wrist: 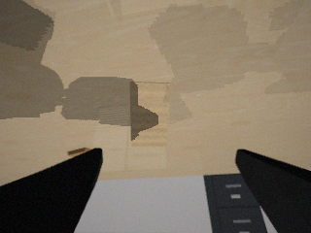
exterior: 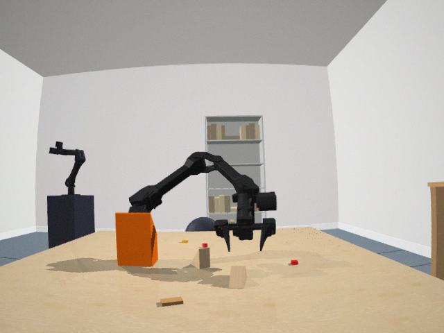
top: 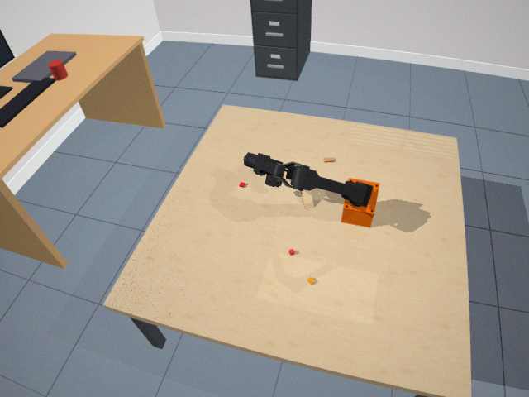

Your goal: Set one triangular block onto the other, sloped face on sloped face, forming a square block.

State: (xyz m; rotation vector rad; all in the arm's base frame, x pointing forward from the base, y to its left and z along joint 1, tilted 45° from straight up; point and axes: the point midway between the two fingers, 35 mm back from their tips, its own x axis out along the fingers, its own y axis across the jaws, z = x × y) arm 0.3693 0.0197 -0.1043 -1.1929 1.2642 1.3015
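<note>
Table (exterior: 322, 293): arm hides one triangular block (top: 307, 199) from above; end effector (exterior: 244, 243) open, empty.

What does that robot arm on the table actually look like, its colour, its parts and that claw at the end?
The arm is matt black all over, built of chunky angular segments, and rises from a bright orange box-shaped base. A round black cylinder sticks out beside the wrist. The gripper is a black crossbar with two pointed, fang-like fingers. No cables or markings are visible.
</note>
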